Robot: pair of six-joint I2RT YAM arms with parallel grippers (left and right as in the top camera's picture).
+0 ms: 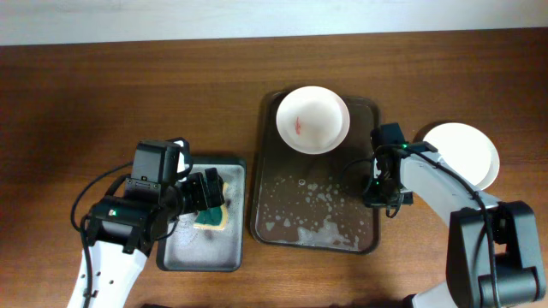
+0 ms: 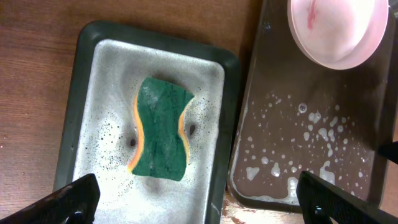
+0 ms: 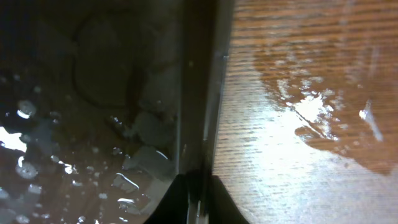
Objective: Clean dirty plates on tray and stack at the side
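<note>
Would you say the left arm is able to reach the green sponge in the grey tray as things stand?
Probably yes. The left end effector hangs open right over the sponge, which lies flat and alone in the grey tray, with nothing covering it.

Dark brown tray (image 1: 278,175) was flecked with white foam (image 1: 317,218) over its near half (densest toward the front rim). The plate (image 1: 312,119) at the tray's far end was white with a small red smear (image 1: 298,126). The second plate (image 1: 467,150), right of the tray, was plain white. Left of the tray, a green sponge (image 2: 160,127) edged in yellow-orange lay in a grey sponge tray (image 2: 106,74) speckled with dark dots. The table (image 1: 128,85) was brown and wood-grained.
</note>
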